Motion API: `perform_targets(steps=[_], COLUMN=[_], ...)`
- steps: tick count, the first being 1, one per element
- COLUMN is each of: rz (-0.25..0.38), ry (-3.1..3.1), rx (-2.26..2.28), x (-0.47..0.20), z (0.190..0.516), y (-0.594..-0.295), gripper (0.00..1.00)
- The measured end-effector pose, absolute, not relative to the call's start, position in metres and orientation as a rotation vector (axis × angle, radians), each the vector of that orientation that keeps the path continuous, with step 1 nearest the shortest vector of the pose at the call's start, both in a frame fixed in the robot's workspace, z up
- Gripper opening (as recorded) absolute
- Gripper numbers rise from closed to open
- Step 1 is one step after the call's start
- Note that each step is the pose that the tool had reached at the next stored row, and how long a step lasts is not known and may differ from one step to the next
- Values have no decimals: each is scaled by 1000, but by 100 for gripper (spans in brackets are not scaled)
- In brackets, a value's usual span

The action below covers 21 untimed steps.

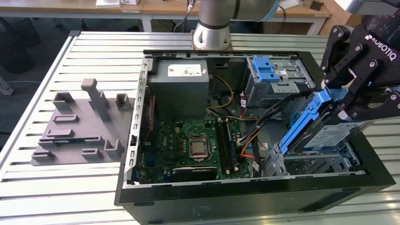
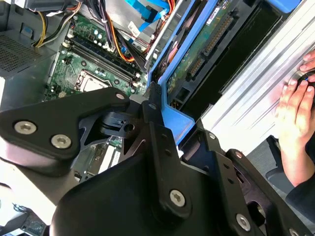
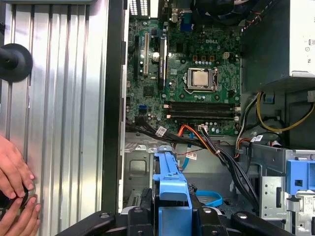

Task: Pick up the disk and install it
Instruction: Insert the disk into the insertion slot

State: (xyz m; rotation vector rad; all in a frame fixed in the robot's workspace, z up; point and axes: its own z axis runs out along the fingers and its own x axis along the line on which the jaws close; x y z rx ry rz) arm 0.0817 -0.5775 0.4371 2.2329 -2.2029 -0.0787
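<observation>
Clamping the disk [image 1: 325, 133] by its blue rails, the gripper [image 1: 345, 104] holds it about upright, lower end inside the open computer case [image 1: 250, 192] at the exterior view's right, with its white-and-blue label toward the exterior camera. Other print is a white sticker [image 1: 185, 70] on the grey power supply box [image 1: 181, 96] and white lettering on the gripper. A person's hand [image 3: 14, 172] lies on the slatted table [image 1: 93, 47] beside the case.
</observation>
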Motion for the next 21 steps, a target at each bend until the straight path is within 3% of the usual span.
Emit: perform_targets(steps=[21], rz=[-79], ry=[-2204], rx=[2232], x=[84], z=[418], y=[-578], gripper=[37])
